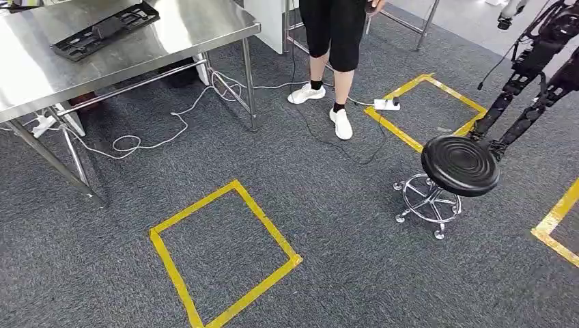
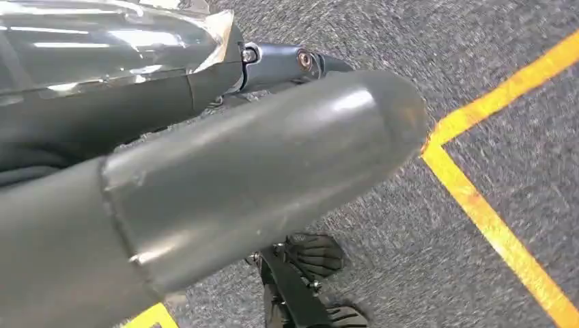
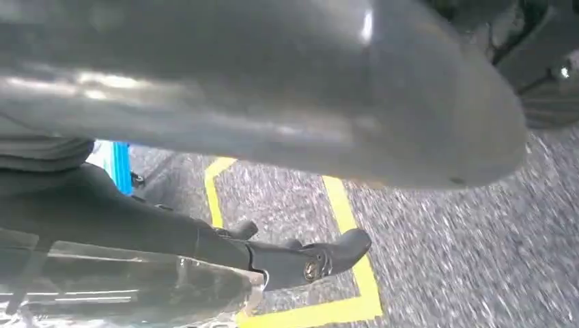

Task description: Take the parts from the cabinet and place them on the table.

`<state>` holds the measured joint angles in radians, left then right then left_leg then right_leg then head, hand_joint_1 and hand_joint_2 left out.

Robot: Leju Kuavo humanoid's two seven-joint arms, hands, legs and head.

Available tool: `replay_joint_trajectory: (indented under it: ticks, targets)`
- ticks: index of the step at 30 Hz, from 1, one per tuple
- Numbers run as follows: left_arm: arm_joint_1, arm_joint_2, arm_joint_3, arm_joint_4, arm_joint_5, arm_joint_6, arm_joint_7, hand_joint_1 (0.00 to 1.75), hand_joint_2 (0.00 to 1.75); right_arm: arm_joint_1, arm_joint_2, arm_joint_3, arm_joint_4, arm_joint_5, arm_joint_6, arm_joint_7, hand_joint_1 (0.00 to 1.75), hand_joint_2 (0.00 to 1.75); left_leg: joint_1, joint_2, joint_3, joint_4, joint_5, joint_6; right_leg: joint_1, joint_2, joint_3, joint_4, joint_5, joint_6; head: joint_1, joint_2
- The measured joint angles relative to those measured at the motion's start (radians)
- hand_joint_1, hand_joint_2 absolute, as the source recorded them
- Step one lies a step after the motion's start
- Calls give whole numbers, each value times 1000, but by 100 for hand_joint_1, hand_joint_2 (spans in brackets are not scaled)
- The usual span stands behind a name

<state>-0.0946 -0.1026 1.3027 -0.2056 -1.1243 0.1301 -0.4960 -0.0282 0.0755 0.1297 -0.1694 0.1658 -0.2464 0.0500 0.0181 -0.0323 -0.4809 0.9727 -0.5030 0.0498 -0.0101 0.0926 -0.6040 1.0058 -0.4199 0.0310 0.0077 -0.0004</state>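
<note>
Looking down from the head camera, you saw the steel worktop (image 1: 198,27) far off at the top left. A flat black tray-like part (image 1: 75,42) lay on it, near the back. A small dark block (image 1: 108,27) sat on top of that tray. I could not tell what the block was.

Your left hand (image 2: 259,178) hung low over the grey carpet (image 1: 355,260). Its fingers (image 2: 287,61) lay straight and apart, with nothing in them. Your right hand (image 3: 273,102) hung low too. Its fingers (image 3: 307,263) were stretched out the same way and held nothing. Both hands were well apart from the worktop and the black part.

A square of yellow tape (image 1: 225,256) was stuck on the carpet in front of you. A second yellow square (image 1: 427,109) lay farther off to the right, with a white power strip (image 1: 386,104) on its edge. A round black stool (image 1: 459,164) on a shiny base stood just beside that square. A person (image 1: 334,34) in black clothes and white shoes stood between the worktop and the second square. A white cable (image 1: 157,137) ran in loops over the carpet under the worktop. Dark legs of another robot (image 1: 526,96) stood behind the stool.
</note>
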Motion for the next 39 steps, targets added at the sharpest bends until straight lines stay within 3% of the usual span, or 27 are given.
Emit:
replay_joint_trajectory:
  ticks: [1, 2, 4, 5, 6, 8, 10, 11, 14, 15, 16, 17, 19, 20, 21, 23, 24, 25, 26, 29, 30, 31, 32, 34, 35, 37, 39]
  targets:
    - [0, 2, 7, 0, 13, -6, 7, 0, 0, -4, 2, 7, 0, 15, -8, 3, 0, 0, -3, 10, -6, -1, 3, 5, 2, -52, -21, 37, -34, -4, 3, 0]
    - [3, 10, 13, 0, 21, -9, 15, 0, 0, -7, 10, 13, 0, 22, -13, 4, 0, 0, -4, 27, -9, -1, 5, 11, -2, -70, -53, 105, -76, -9, 7, 0]
    - [7, 19, 26, 0, 25, -15, 22, 0, 0, -13, 17, 25, 0, 30, -18, 4, 0, 0, -7, 65, -18, 0, 7, 12, -6, -79, -116, 262, -146, -8, 6, 0]
    - [8, 25, 28, 0, 26, -15, 23, 0, 0, -12, 20, 27, 0, 31, -21, 4, 0, 0, -7, 83, -21, 0, 9, 11, -9, -81, -123, 300, -155, 3, 7, 0]
    - [7, 27, 29, 0, 26, -15, 23, 0, 0, -12, 23, 28, 0, 32, -21, 4, 0, 0, -7, 98, -23, 1, 10, 9, -12, -84, -100, 278, -146, 15, 6, 0]
    - [7, 29, 30, 0, 30, -15, 25, 0, 0, -10, 23, 29, 0, 35, -20, 3, 0, 0, -7, 121, -22, 2, 10, 7, -16, -102, 3, 127, -98, 36, 7, 0]
    - [6, 30, 38, 0, 44, -7, 35, 0, 0, -17, 23, 40, -2, 52, -1, -10, 0, 0, -16, 142, -22, 8, 6, -4, -9, -188, 96, -16, -78, 35, 8, 0]
    - [6, 29, 45, 0, 55, 5, 42, 0, 0, -22, 19, 47, -2, 62, 5, -24, 0, 0, -20, 154, -24, 15, 2, -11, 2, -173, 92, -19, -69, 18, 8, 0]
    - [-6, 21, 67, 0, 90, 55, 57, 0, 0, -21, 16, 72, -1, 103, 26, -32, 0, 0, -17, 186, -17, 16, 1, -23, 1, -140, 74, -18, -64, 2, 3, 0]
    - [-10, 17, 79, -1, 104, 81, 57, 0, 0, -22, 16, 83, -1, 118, 34, -21, 0, 0, -11, 159, -22, 26, -10, -36, -27, -130, 87, -24, -58, -11, 3, 0]
    - [-11, 14, 89, -1, 116, 102, 57, 0, 0, -24, 15, 93, -1, 130, 38, -11, 0, 0, -8, 103, -33, 56, -37, -43, -22, -121, 82, -24, -56, -13, 0, 0]
    - [-8, 13, 100, -1, 121, 123, 56, 0, 0, -28, 16, 102, -1, 141, 43, -2, 0, 0, -6, 65, -60, 121, -83, -43, -20, -113, 77, -24, -52, -27, 1, 0]
    - [1, 8, 118, -1, 131, 174, 58, 0, 0, -39, 19, 124, -1, 171, 55, 17, 0, 0, -5, 37, -128, 276, -158, -45, -16, -85, 67, -23, -45, -33, 1, 0]
    - [3, 3, 126, -1, 135, 193, 63, 0, 0, -39, 20, 135, -1, 183, 60, 26, 0, 0, -3, 34, -147, 321, -166, -48, -17, -72, 65, -23, -44, -33, 0, 0]
    - [4, -2, 131, -1, 137, 209, 70, 0, 0, -40, 21, 146, -1, 194, 67, 32, 0, 0, 2, 34, -144, 316, -148, -50, -18, -58, 66, -22, -42, -31, 1, 0]
    - [4, -8, 140, -1, 140, 228, 85, 0, 0, -41, 21, 162, -1, 211, 75, 42, 0, 0, 16, 25, -90, 200, -64, -58, -23, -31, 65, -14, -41, -27, 1, 0]
    - [4, -10, 145, -1, 142, 237, 91, 0, 0, -44, 21, 170, -1, 216, 78, 43, 0, 0, 25, 5, -54, 124, -24, -63, -26, -18, 63, -8, -42, -26, 0, 0]
    - [6, -15, 152, -1, 144, 248, 102, 0, 0, -50, 19, 178, -1, 225, 85, 45, 0, 0, 37, -56, -34, 76, -20, -70, -23, -6, 50, 3, -44, -14, -1, 0]
    - [6, -18, 153, -2, 145, 256, 108, 0, 0, -60, 19, 182, -2, 231, 87, 45, 0, 0, 33, -76, -33, 53, -32, -67, -16, 7, 36, 17, -46, -3, -6, 0]
    - [5, -29, 154, -2, 149, 286, 131, 0, 0, -64, 18, 201, -2, 253, 98, 48, 0, 0, 12, -35, -42, 63, -24, -38, -19, 44, 9, 1, -25, 28, -3, 0]
    - [5, -32, 154, -2, 148, 296, 135, 0, 0, -64, 17, 204, -2, 258, 105, 50, 0, 0, 15, -21, -45, 53, -14, -24, -20, 41, 6, 7, -25, 35, -3, 0]
    - [3, -35, 155, -2, 146, 311, 147, 0, 0, -64, 17, 207, -3, 264, 109, 50, 0, 0, 12, -7, -45, 52, -9, -14, -22, -27, -5, 31, -37, 30, -3, 0]
    - [4, -37, 155, -3, 142, 328, 157, 0, 0, -67, 18, 212, -4, 269, 116, 50, 0, 0, 11, 7, -49, 52, -7, -7, -18, -65, -31, 83, -68, 21, 6, 0]
    - [7, -37, 155, -4, 134, 350, 170, 0, 0, -76, 20, 217, -6, 272, 123, 45, 0, 0, 3, 46, -56, 52, -5, 0, -18, -78, -105, 241, -141, 8, 9, 0]
    - [7, -37, 155, -5, 124, 354, 177, 0, 0, -76, 20, 218, -7, 271, 123, 41, 0, 0, 0, 61, -59, 52, -4, 2, -17, -79, -124, 292, -156, 9, 9, 0]
    - [7, -39, 152, -7, 105, 357, 179, 0, 0, -72, 20, 218, -7, 268, 123, 37, 0, 0, -5, 85, -63, 52, -3, 2, -17, -81, -92, 267, -140, 18, 8, 0]
    - [8, -45, 148, -8, 85, 352, 162, 0, 0, -64, 19, 217, -7, 252, 120, 35, 0, 0, -8, 109, -60, 52, -3, 2, -9, -107, 20, 96, -90, 23, 9, 0]
